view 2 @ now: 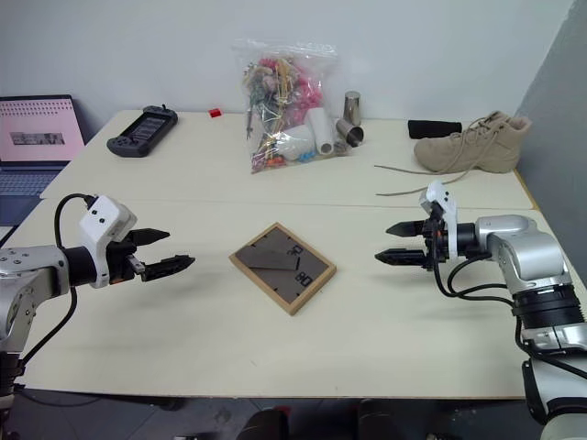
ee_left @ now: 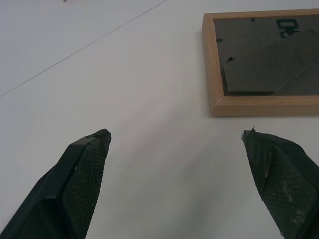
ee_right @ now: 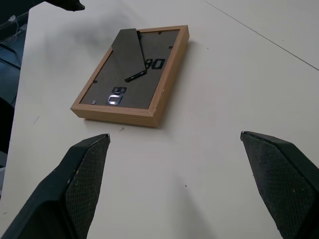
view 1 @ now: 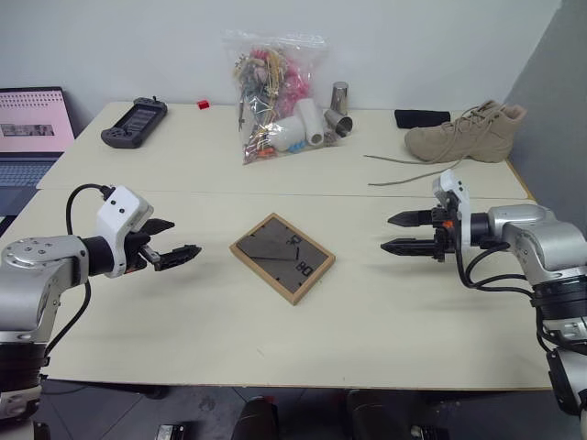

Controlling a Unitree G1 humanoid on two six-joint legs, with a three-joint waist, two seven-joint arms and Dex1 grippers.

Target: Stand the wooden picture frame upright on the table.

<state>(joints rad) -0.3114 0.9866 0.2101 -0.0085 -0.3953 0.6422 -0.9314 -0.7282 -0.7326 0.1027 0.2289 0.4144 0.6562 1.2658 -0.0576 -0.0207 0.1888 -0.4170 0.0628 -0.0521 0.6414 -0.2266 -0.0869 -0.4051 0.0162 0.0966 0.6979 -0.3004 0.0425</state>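
Robot test lab or office: plain white wall, pale table (view 1: 183, 302), laptop (view 1: 27, 137), handheld controller (view 1: 134, 122), bag of assorted props (view 1: 275, 92), lone boot (view 1: 468, 133).

Even, bright light is washing over the pale counter (view 1: 211, 312), throwing only soft shadows. The head views are staying sharp. In the right wrist view, a faint dark smudge of shadow is sitting toward eleven o'clock.
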